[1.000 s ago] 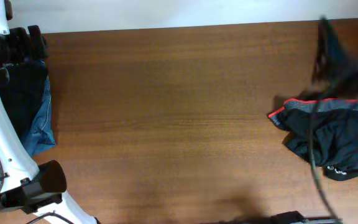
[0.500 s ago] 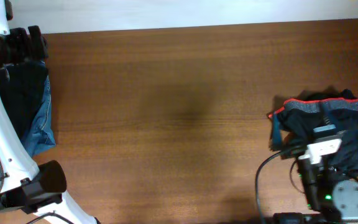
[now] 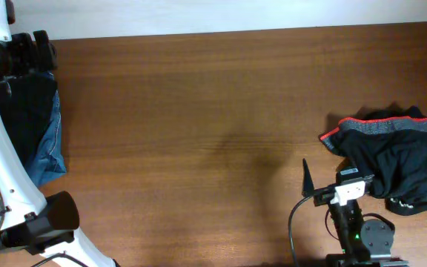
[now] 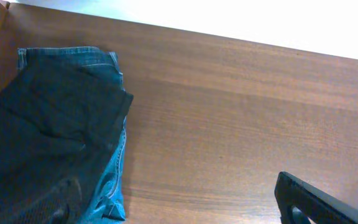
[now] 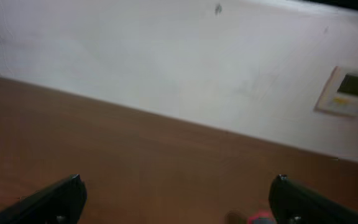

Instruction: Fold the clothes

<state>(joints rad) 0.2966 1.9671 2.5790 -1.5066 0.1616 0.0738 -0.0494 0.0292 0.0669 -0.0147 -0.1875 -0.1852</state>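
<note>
- Right now the black soft clothes [image 3: 391, 152], with a grey band edged in red, lie in a crumpled heap at one end of the brown wooden table [image 3: 199, 111].
- They are bunched up and not flat, so no folding looks done on them yet. I cannot tell if the heap is one piece or more.
- The right gripper [image 5: 179, 208] is just beside the heap, on the side that faces the bare middle of the table.
- Its fingers [image 5: 55, 199] are wide apart and nothing is between them. I think they are held open so they are ready to take an edge of the cloth.
- Its camera looks across the table at a pale wall [image 5: 166, 56]. Only a tiny bit of red shows at the bottom, so the fingers seem to point away from the heap, not at it.
- The left gripper [image 4: 179, 208] is far from the heap, at the other end of the table. Its fingers are apart too, and empty.
- Under it lie folded blue denim jeans [image 4: 61, 124], well apart from the heap. They are likely kept there so the middle stays free for spreading cloth.
- Next, I think the heap must be pulled to the middle and laid flat.
- Soft cloth sags and slips, so a pinch could catch too many layers.
</note>
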